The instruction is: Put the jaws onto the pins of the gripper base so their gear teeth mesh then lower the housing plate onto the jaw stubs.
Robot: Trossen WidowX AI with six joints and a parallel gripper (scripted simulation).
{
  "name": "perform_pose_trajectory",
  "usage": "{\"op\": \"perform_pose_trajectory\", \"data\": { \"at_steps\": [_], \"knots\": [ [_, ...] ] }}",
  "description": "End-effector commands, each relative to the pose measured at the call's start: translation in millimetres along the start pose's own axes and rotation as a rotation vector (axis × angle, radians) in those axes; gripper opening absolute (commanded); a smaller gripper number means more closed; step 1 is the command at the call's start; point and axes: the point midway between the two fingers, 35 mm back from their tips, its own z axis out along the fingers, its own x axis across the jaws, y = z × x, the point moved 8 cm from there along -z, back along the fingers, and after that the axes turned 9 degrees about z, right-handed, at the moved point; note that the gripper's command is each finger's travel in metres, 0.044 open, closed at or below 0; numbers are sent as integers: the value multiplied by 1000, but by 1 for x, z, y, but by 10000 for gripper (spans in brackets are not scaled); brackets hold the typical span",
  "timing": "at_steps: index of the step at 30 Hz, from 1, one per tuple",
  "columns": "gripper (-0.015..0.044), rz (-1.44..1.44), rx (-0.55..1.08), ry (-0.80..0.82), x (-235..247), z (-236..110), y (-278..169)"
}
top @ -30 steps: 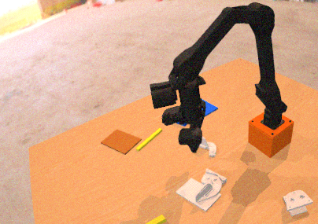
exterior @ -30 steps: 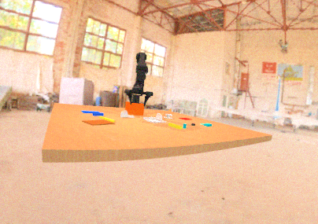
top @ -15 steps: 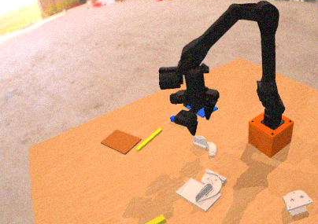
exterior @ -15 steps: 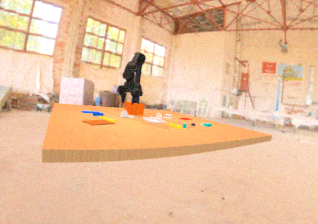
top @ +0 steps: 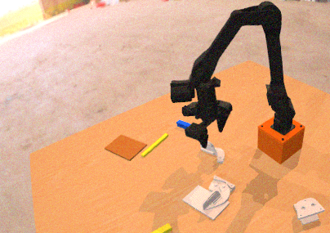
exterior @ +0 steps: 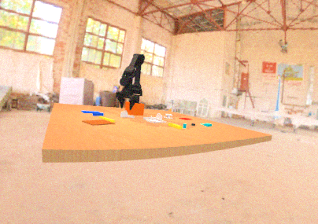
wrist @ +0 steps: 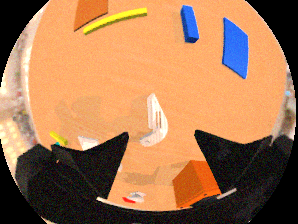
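Observation:
The gripper base [top: 197,198] [exterior: 155,120] is a white square plate lying on the table. One white jaw [top: 220,187] lies over its corner; whether it is fully on a pin cannot be told. The other white jaw [top: 220,154] [wrist: 161,123] lies loose on the table between the base and the blue bar. The white housing plate [top: 309,208] lies apart at the right in the top view, raised on a narrower part. My gripper [top: 212,137] [exterior: 127,108] [wrist: 162,135] is wide open and empty above the loose jaw, which appears between the fingertips in the wrist view.
A yellow bar [top: 155,145] [wrist: 116,20] lies beside a brown tile [top: 126,147] [exterior: 98,123]. A blue bar [top: 182,124] [wrist: 189,24] and blue tile [wrist: 236,47] lie beyond the loose jaw. The orange block [top: 281,146] [wrist: 192,182] carries the arm. Another yellow block [top: 162,229] lies near the base.

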Motion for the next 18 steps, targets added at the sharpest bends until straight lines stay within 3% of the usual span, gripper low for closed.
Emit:
{"op": "perform_pose_trajectory", "data": {
  "at_steps": [1, 18],
  "knots": [
    [440, 5, -12, 6, 1, 1, 1],
    [440, 5, -12, 6, 1, 28, 2]
  ]
}}
